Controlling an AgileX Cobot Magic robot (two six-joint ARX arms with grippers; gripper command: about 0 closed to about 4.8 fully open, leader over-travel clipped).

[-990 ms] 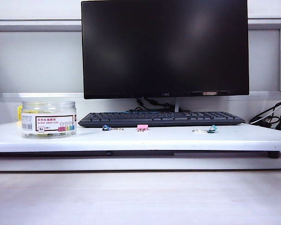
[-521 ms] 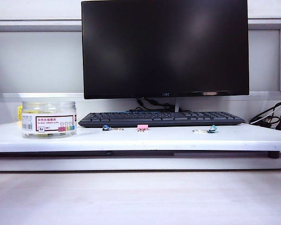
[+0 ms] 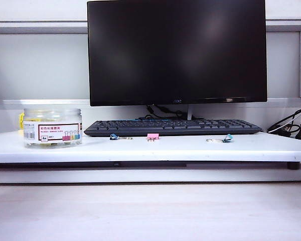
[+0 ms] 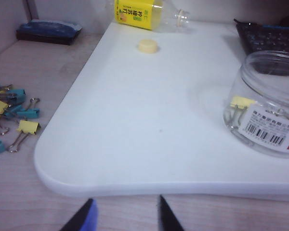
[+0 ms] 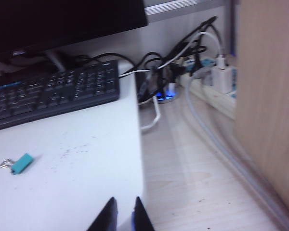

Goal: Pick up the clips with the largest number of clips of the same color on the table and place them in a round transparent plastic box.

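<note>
The round transparent plastic box (image 3: 52, 127) stands upright near the left end of the white board (image 3: 155, 148), close to its front edge. It has no lid on. Yellow clips (image 3: 40, 119) lie inside it; the left wrist view shows one yellow clip (image 4: 241, 103) resting against the clear wall of the box (image 4: 267, 103), above the barcode label.

Three other clips lie in a row on the white board, in front of the black keyboard (image 3: 173, 127). The blue clip (image 3: 114, 136) is on the left, the pink clip (image 3: 152, 136) is in the middle, and the teal clip (image 3: 227, 138) is on the right. They are well apart from each other and from the box. A dark monitor (image 3: 176, 51) stands behind the keyboard.

The left gripper (image 4: 124, 216) hangs over the wooden tabletop (image 4: 19, 192), just in front of the left front corner of the white board (image 4: 149, 125). Its fingers (image 4: 82, 219) are apart and hold nothing. A pile of spare yellow and teal clips (image 4: 12, 120) lies on the wooden tabletop beside the board. A small yellow cap (image 4: 148, 46) sits near the back of the board, and a bottle (image 4: 149, 10) with a yellow label lies behind it.

The right gripper (image 5: 122, 215) hangs by the right front edge of the board (image 5: 86, 159). Its fingers (image 5: 106, 216) are closed together and empty. The teal clip (image 5: 20, 163) lies on the board nearby. Cables and a power strip (image 5: 214, 82) lie on the tabletop past the board's right end.
</note>
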